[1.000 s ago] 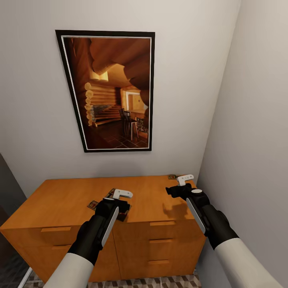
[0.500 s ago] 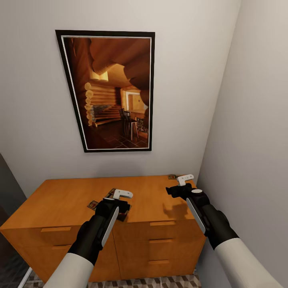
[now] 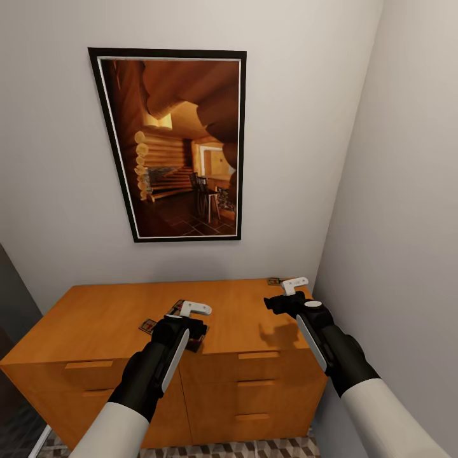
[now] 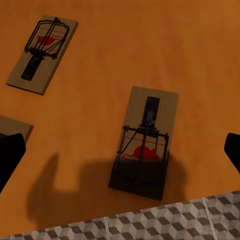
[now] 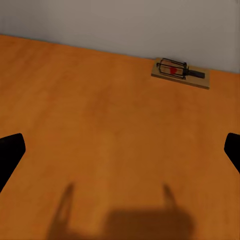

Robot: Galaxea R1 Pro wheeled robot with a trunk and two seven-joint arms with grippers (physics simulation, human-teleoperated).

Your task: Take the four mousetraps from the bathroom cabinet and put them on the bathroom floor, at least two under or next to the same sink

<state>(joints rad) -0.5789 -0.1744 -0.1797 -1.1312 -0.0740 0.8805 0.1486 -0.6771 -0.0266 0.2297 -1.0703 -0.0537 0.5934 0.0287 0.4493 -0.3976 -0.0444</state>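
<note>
My left claw (image 4: 120,150) hangs spread apart over three mousetraps (image 4: 145,142) on the cabinet (image 3: 95,318) surface; my right claw (image 5: 120,150), also apart, faces a fourth mousetrap (image 5: 180,72) by the wall.

Framed log-cabin pic (image 3: 175,145) on white wall (image 3: 51,191), grey side wall (image 3: 407,191)

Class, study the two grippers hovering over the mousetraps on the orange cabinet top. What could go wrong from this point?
1. The mousetrap below the left gripper lies close to the cabinet top's front edge; a clumsy close might nudge it onto the floor.
2. The lone mousetrap ahead of the right gripper sits by the back wall, so reaching it may bring the fingers against the wall.
</note>
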